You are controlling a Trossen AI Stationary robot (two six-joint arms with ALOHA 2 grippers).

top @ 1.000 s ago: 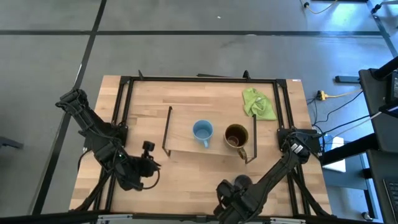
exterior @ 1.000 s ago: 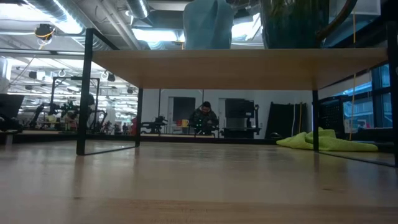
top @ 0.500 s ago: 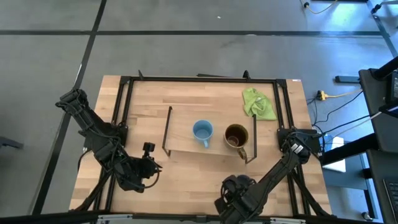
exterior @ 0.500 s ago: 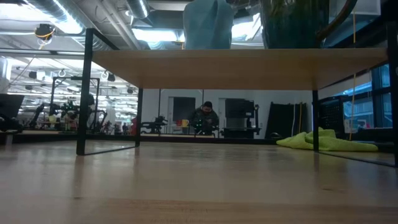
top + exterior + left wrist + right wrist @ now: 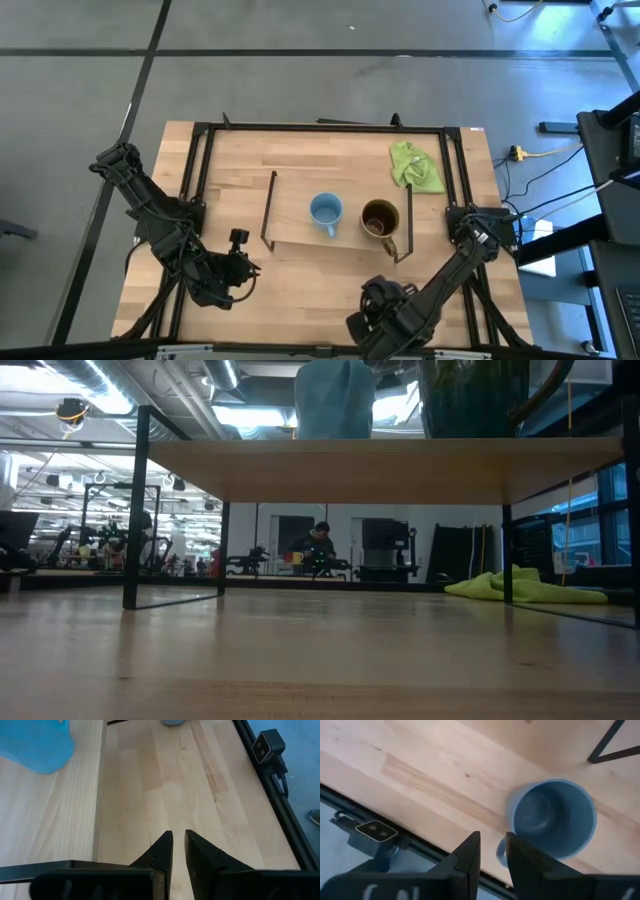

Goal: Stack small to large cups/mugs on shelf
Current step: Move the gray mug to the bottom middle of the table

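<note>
The dark grey-blue mug (image 5: pixel 552 817) stands mouth up, close to the table's near edge. My right gripper (image 5: pixel 493 855) points down beside it, and its handle sits below the nearly shut fingers. In the high view the right gripper (image 5: pixel 380 298) hides this mug. The light blue mug (image 5: pixel 325 212) and the brown mug (image 5: pixel 380 218) stand upright on the shelf (image 5: pixel 295 215). In the low view their bottoms, light blue mug (image 5: pixel 335 400) and brown mug (image 5: pixel 470 400), show above the shelf (image 5: pixel 380 465). My left gripper (image 5: pixel 178 847) is shut over bare table left of the shelf, also seen as left gripper (image 5: pixel 238 268). My right gripper has the dark grey-blue mug's handle (image 5: pixel 500 851) below its two fingers, coming from above and pointing down. The mug's body stays upright beside the fingers. The mug rests on the table.
A lime-green cloth (image 5: pixel 415 165) lies at the table's far right corner, behind the shelf. The shelf's black end frames (image 5: pixel 268 210) stand on either side of the board. The low camera (image 5: pixel 375 832) sits on the table's near edge rail, close to the right gripper.
My right gripper has shifted a little toward the table's right along the near edge. The left arm and the two mugs on the shelf have stayed where they were.
</note>
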